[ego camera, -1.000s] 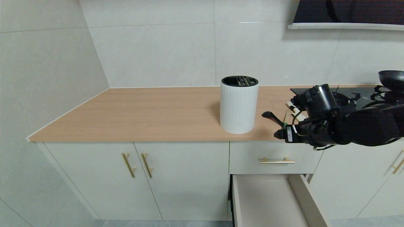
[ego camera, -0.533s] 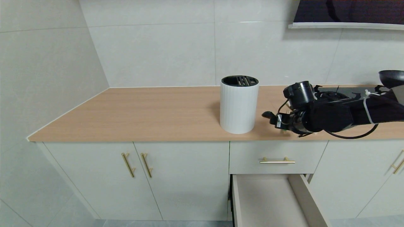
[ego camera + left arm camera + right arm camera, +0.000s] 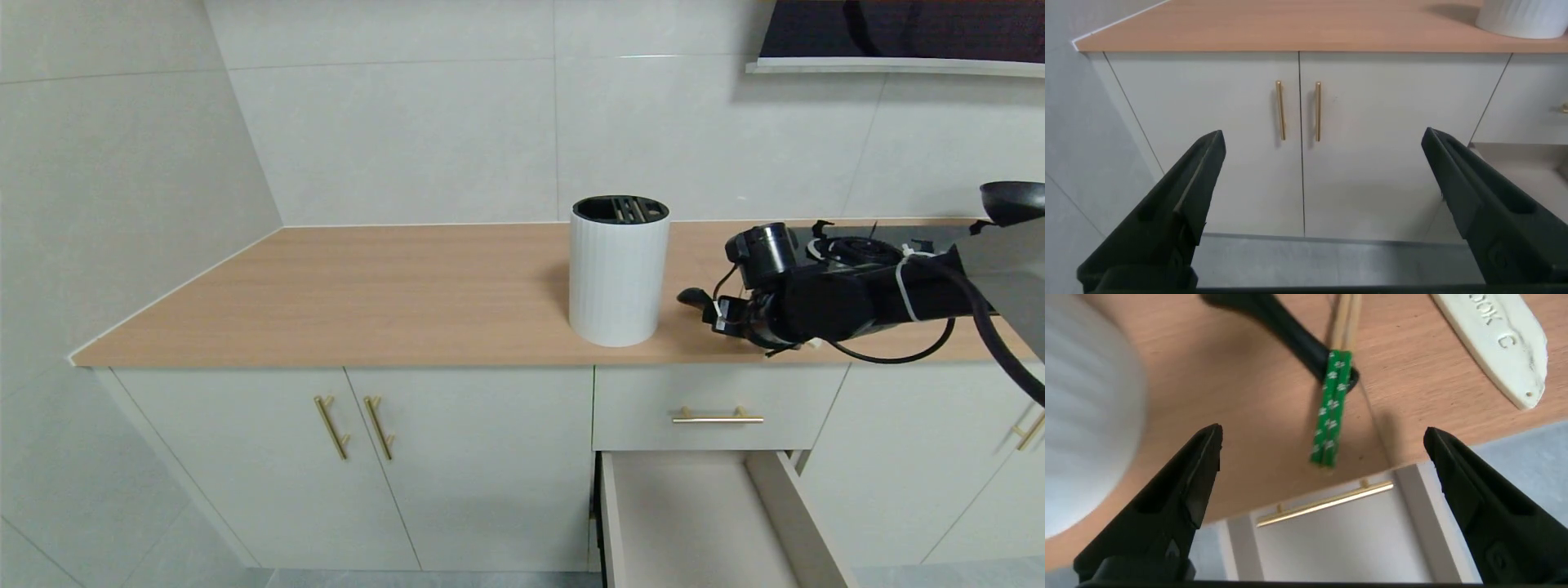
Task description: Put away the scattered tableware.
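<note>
Swung away from the front edge and in toward the white holder over the last second: right end effector, now spread wide and empty, poised above the green-tipped chopsticks. Lying on the worktop just right of the holder, across a black handle, with a white spoon farther from the holder. Best to lower straight, straddle the green ends clear of the handle, close on both sticks together, lift level, then stand them in the holder's slots.
</note>
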